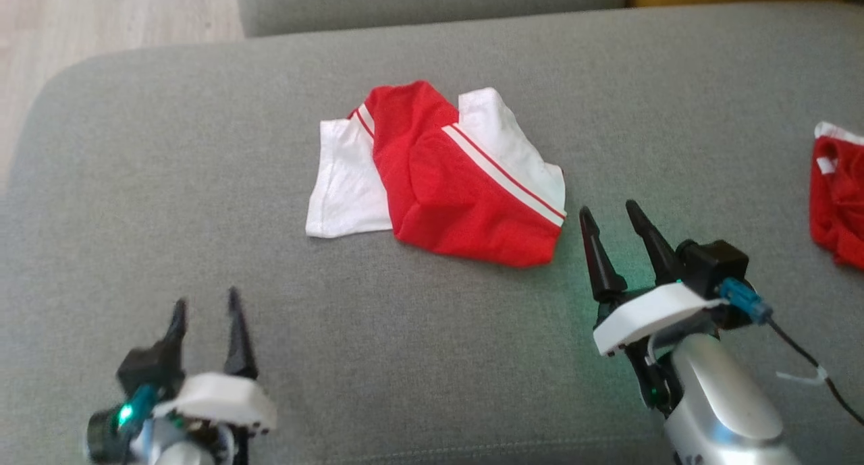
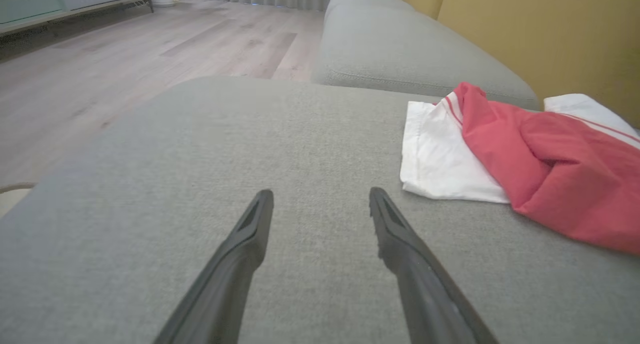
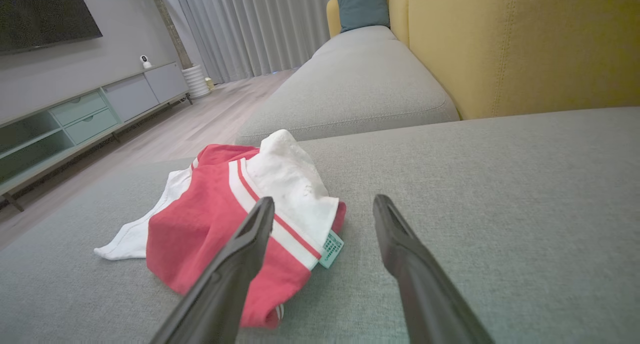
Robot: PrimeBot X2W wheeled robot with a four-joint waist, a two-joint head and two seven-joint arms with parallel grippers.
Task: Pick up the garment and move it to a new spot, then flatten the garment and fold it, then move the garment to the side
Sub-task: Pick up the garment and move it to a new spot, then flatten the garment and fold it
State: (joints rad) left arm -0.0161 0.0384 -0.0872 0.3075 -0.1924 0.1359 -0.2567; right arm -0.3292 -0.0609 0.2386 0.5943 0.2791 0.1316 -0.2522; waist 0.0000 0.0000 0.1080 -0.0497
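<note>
Left gripper (image 1: 206,297) fingers spread wide, holding nothing, over the grey sofa cushion (image 1: 169,181), well apart from the red and white garment (image 1: 445,181) lying loosely bunched mid-cushion, right gripper (image 1: 609,208) equally spread and empty, fingertips just beside the garment's right corner

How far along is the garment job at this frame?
Not done yet: the red-and-white garment lies on the grey cushion, bunched and overlapped, not a neat fold. In hand: nothing; left gripper and right gripper are open, clear of it. Left, apparently: flattening, folding, moving aside.
</note>
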